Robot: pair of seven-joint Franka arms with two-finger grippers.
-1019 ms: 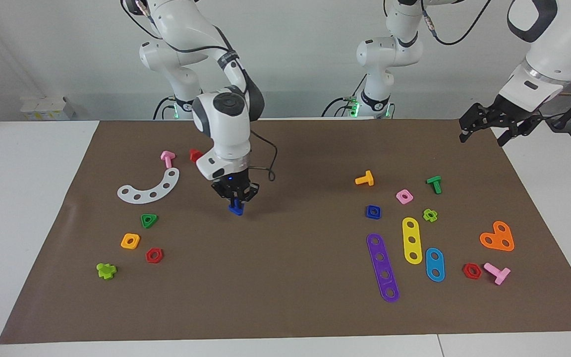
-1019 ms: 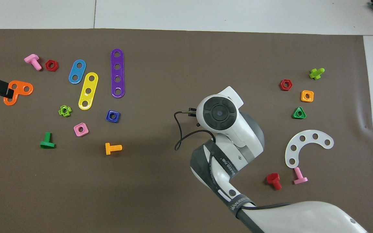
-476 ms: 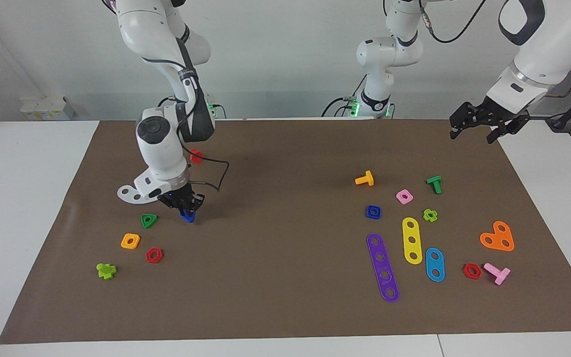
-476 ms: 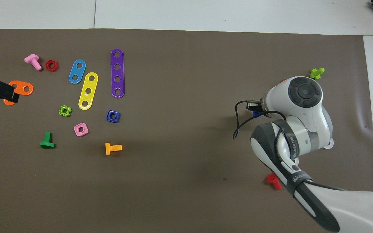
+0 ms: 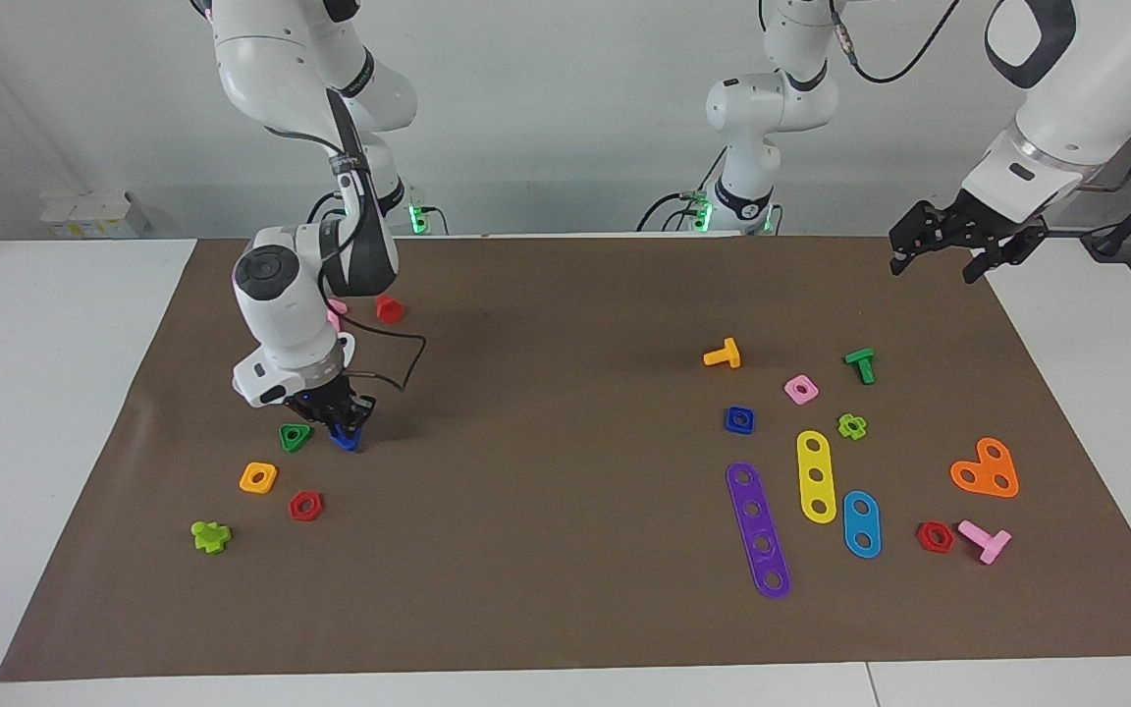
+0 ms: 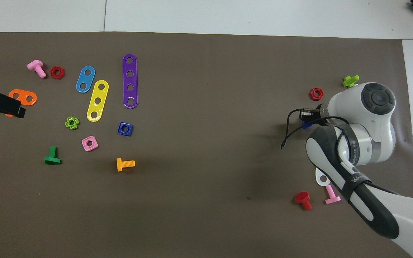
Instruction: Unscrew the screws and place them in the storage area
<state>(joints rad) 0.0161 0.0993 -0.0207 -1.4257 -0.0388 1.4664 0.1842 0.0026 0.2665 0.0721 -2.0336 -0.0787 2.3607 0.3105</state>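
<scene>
right gripper (image 5: 341, 420) clenching the blue screw (image 5: 345, 438) — hanging just below its fingers, low over the mat (image 5: 565, 609) beside the green nut (image 5: 295, 436) | left gripper (image 5: 958, 245) waiting, fingers spread

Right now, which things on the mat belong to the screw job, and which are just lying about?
In the job:
right gripper, shut on the dark-blue screw
brown mat, the storage area

Lying about:
green triangular nut
blue square nut
purple strip
left gripper, waiting over the mat's edge
</scene>
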